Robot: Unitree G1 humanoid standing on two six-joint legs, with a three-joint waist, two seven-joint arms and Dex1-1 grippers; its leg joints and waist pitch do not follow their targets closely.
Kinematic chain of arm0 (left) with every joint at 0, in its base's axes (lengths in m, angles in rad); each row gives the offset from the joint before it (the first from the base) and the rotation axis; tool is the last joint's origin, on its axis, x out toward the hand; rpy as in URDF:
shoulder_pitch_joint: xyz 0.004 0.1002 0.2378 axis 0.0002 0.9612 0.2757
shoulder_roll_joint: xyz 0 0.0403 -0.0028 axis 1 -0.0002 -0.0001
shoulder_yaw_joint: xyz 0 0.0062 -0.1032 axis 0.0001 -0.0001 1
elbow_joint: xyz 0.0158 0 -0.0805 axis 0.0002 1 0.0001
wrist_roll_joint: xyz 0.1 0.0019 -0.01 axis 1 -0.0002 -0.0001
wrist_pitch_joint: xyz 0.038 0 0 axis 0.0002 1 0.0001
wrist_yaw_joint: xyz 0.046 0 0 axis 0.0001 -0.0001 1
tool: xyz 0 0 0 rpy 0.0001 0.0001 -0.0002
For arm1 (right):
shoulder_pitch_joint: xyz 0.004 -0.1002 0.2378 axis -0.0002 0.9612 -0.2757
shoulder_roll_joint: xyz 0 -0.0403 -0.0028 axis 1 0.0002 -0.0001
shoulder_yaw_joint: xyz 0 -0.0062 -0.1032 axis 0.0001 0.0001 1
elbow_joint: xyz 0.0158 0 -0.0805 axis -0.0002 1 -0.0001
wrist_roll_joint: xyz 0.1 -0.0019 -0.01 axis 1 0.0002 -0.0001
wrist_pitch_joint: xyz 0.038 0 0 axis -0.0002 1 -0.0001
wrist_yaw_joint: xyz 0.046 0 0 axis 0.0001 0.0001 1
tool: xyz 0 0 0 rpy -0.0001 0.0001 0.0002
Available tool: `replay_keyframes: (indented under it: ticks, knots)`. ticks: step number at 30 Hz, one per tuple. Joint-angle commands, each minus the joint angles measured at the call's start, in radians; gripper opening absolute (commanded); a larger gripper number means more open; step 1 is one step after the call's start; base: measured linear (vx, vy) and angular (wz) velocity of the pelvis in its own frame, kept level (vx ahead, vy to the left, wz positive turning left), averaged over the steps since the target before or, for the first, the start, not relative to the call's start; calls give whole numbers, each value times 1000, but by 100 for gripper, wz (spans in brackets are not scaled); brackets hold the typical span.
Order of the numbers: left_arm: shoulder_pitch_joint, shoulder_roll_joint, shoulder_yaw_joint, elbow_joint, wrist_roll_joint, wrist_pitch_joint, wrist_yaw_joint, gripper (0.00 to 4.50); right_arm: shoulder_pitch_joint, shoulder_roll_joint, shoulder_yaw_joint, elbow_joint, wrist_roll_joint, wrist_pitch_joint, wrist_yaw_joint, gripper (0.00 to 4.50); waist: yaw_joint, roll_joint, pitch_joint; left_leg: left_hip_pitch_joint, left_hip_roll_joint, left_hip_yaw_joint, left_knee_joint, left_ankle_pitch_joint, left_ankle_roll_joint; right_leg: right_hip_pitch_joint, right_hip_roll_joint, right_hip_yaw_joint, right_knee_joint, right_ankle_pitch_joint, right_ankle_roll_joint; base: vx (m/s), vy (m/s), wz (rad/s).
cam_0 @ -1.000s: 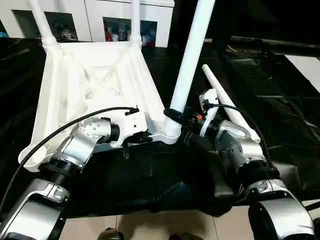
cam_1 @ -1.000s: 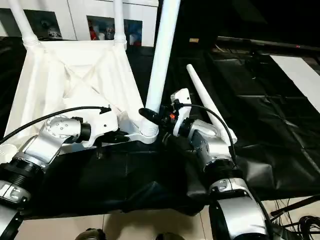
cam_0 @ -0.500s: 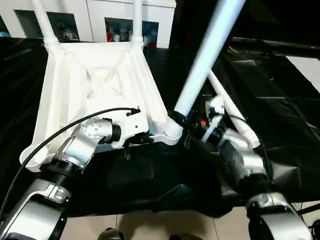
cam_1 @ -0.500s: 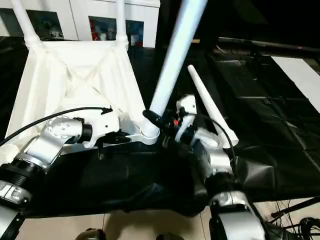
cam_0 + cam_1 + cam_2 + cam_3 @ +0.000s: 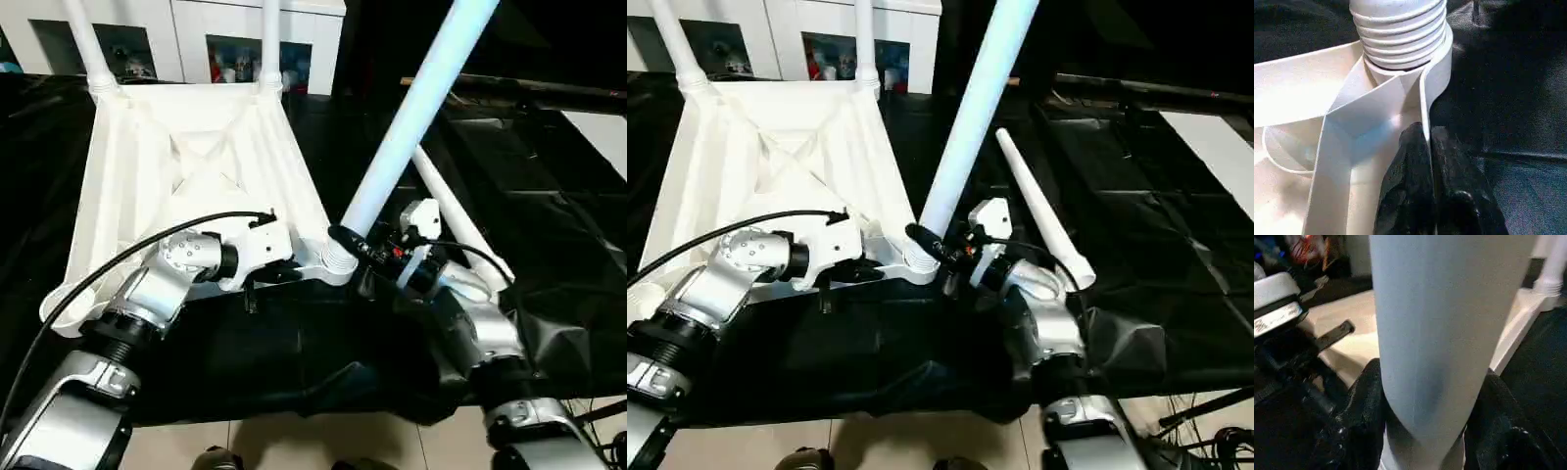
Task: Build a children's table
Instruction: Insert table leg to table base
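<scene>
The leg (image 5: 411, 127) clamped in the right gripper (image 5: 355, 245) has tipped toward one o'clock in its near corner socket, unseated, while the left gripper (image 5: 1427, 171) pinches the upturned tabletop's (image 5: 127, 186) rim.

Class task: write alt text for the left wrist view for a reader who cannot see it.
Black fingers of the left end effector pinch a thin white wall of the tabletop, beside a corner socket holding a leg's ribbed end. Black cloth lies behind.

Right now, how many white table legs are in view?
4: two upright in the tabletop's far corners, one tilted in the right gripper at the near corner, one lying loose.
</scene>
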Motion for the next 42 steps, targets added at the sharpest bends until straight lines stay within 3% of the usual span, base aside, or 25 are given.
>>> replay_keyframes:
  ticks: [1,5,10,11,16,22,25,32,42]
  knots:
    - [12,-2,-14,14,13,-3,11,0,35,-11,68,68,-58,87,64,184,1,2,-44,19,30,-15,-66,-224,62,36,-61,42,-81,-218,-180,0,0,0]
    - [18,5,-16,-3,7,-1,-6,0,-16,-16,76,123,-56,123,102,184,0,-2,-48,21,31,-16,-66,-235,54,34,-64,43,-82,-242,-180,0,0,0]
    - [31,17,-18,-24,-11,-5,-48,0,-50,-18,81,171,-58,141,124,184,1,-1,-52,21,32,-14,-66,-210,54,36,-62,42,-76,-175,-197,0,0,0]
    - [38,23,-20,-35,-18,-5,-66,0,-67,-18,81,194,-62,141,127,184,1,0,-59,21,32,-15,-65,-205,53,40,-62,41,-73,-158,-205,0,0,0]
    - [53,41,-23,-64,-30,-2,-97,0,-119,-18,85,234,-71,134,143,184,-2,0,-59,22,33,-15,-66,-218,47,39,-63,41,-73,-161,-219,0,0,0]
    - [61,51,-30,-84,-29,8,-106,0,-155,-23,131,253,-103,128,233,184,-1,4,-66,25,34,-15,-65,-216,37,41,-62,41,-68,-130,-227,0,0,0]
    - [66,54,-35,-89,-24,11,-114,0,-167,-34,184,270,-148,102,305,184,1,5,-67,26,34,-14,-64,-208,40,42,-61,40,-65,-99,-237,0,0,0]
    - [75,55,-35,-111,-32,15,-128,0,-142,-43,180,288,-146,39,318,184,6,5,-59,32,36,-19,-73,-296,11,37,-64,44,-79,-217,-212,0,0,0]
    - [104,62,-30,-172,-124,-26,-252,0,-61,-46,147,267,-115,15,348,184,7,4,-68,34,36,-18,-75,-263,27,44,-60,40,-73,-130,-230,0,0,0]
